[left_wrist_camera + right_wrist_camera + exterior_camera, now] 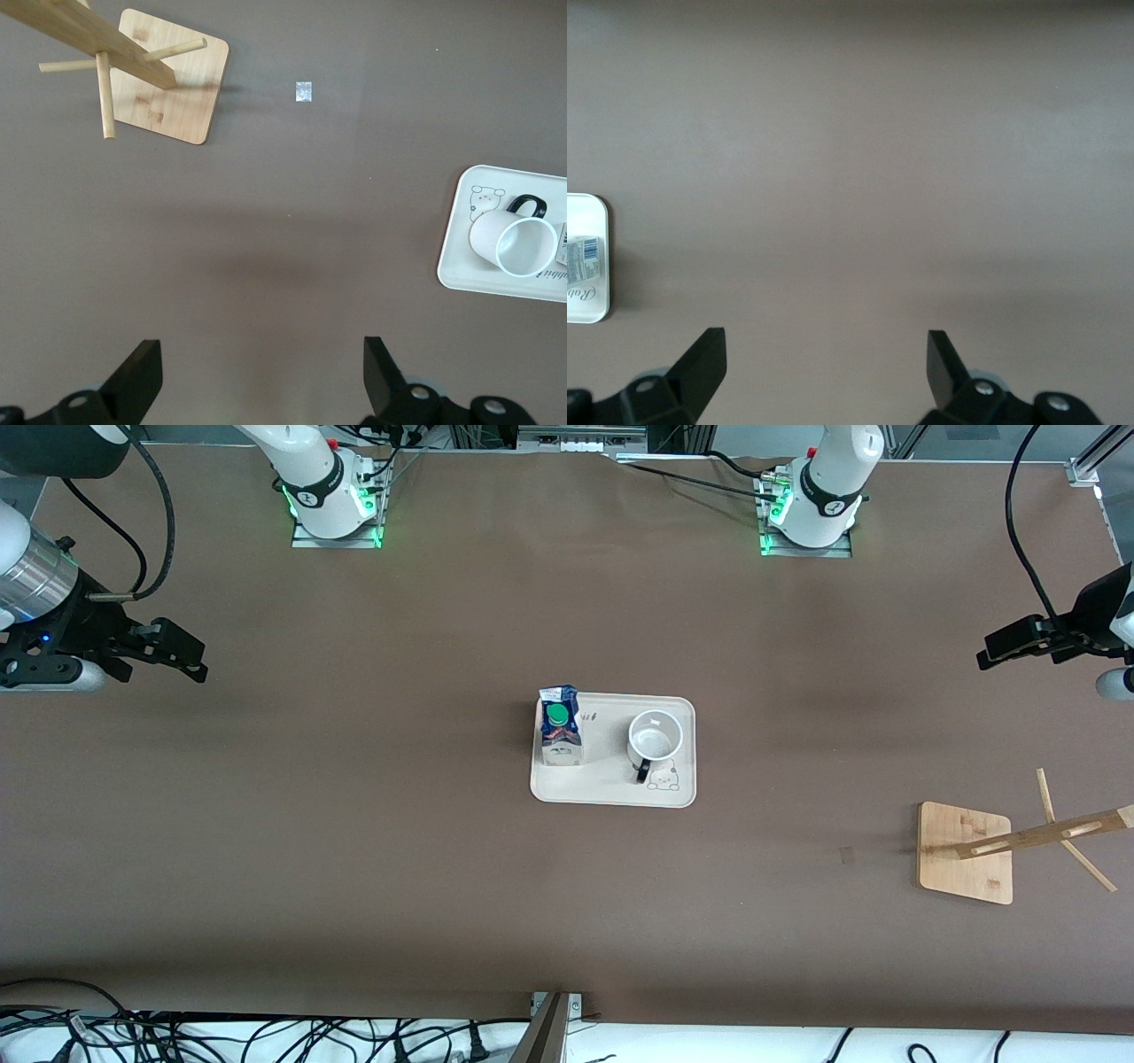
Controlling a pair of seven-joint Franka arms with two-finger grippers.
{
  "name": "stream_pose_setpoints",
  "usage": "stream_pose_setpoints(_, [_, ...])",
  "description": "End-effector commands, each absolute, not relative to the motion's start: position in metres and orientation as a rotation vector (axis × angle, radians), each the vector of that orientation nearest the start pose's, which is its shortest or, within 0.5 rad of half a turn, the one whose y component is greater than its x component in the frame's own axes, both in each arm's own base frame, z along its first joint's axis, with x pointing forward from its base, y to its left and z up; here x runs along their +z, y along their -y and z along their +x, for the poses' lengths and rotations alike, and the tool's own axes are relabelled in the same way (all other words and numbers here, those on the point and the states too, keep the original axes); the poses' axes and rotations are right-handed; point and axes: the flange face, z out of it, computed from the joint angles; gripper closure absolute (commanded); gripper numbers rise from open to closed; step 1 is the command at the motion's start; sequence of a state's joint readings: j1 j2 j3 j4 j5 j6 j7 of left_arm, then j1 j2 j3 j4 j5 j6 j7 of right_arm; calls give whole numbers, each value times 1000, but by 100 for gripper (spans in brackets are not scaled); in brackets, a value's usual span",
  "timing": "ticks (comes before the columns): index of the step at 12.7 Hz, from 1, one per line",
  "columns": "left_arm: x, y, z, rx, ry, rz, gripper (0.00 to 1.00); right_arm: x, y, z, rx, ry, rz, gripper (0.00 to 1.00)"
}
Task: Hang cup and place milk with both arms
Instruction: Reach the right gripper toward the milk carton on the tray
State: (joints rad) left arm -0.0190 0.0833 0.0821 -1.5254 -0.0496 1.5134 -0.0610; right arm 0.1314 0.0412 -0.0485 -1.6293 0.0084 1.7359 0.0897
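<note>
The white cup (654,737) with a black handle stands upright on the cream tray (611,793) at the table's middle, on the side toward the left arm. The blue and white milk (560,728) with a green cap stands on the same tray, toward the right arm. My left gripper (1005,646) hovers open over the table at the left arm's end. In the left wrist view its fingers (263,372) hold nothing, and the cup (518,243) shows far off. My right gripper (182,654) hovers open over the right arm's end, its jaws (826,367) empty above bare table.
A wooden cup rack (966,850) with slanted pegs stands toward the left arm's end, nearer the front camera than the tray; it also appears in the left wrist view (168,80). A small scrap of tape (304,91) lies beside it. The tray's corner (602,266) shows in the right wrist view.
</note>
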Motion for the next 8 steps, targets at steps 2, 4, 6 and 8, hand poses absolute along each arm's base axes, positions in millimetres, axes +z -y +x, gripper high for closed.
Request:
stream_pose_setpoints(2, [601, -29, 574, 138, 176, -3177, 0, 592, -51, 579, -120, 0, -3136, 0])
stream_pose_setpoints(4, [601, -27, 574, 134, 171, -3179, 0, 592, -51, 579, -123, 0, -3136, 0])
stream_pose_setpoints(6, [601, -23, 575, 129, 165, -3188, 0, 592, -51, 579, -123, 0, -3136, 0])
stream_pose_setpoints(8, [606, -14, 576, 110, 142, -3182, 0, 595, -57, 579, -132, 14, -3131, 0])
